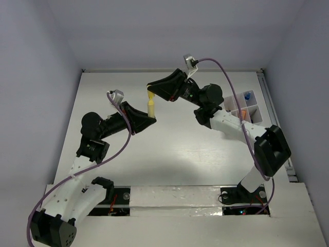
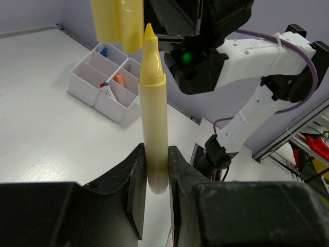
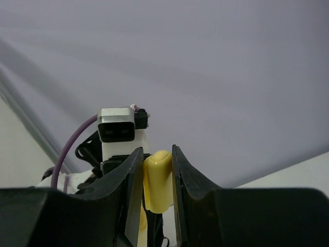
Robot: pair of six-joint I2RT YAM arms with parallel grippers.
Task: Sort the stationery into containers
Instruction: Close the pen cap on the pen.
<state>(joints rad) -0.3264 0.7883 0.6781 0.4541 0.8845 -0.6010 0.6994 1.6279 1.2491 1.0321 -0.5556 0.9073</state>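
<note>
Holding the cream stick (image 2: 154, 118) upright, the left gripper (image 2: 157, 170) has its jaws pinched on the lower end of the barrel. The pointed yellow tip is bare and faces up.

Right gripper (image 3: 157, 175): jaws pressed on a yellow cap (image 3: 158, 180), which fills the gap between them.

Position, taking the organizer box (image 1: 231, 103) as reference:
- In the overhead view the stick (image 1: 151, 108) is well apart from the box, on the left arm's side of it, raised above the table (image 1: 180, 154).
- The cap (image 1: 150, 94) sits at the stick's upper end, equally far from the box.
- In the left wrist view the cap (image 2: 118, 20) is just beside the tip, off to one side. Whether they touch I cannot tell.

Box contents in the left wrist view:
- A blue-tipped pen (image 2: 104, 50) in the far compartment.
- An orange-tipped crayon (image 2: 119, 80) in the one nearer the stick.
- A third item with red and blue on it, too small to name.
</note>
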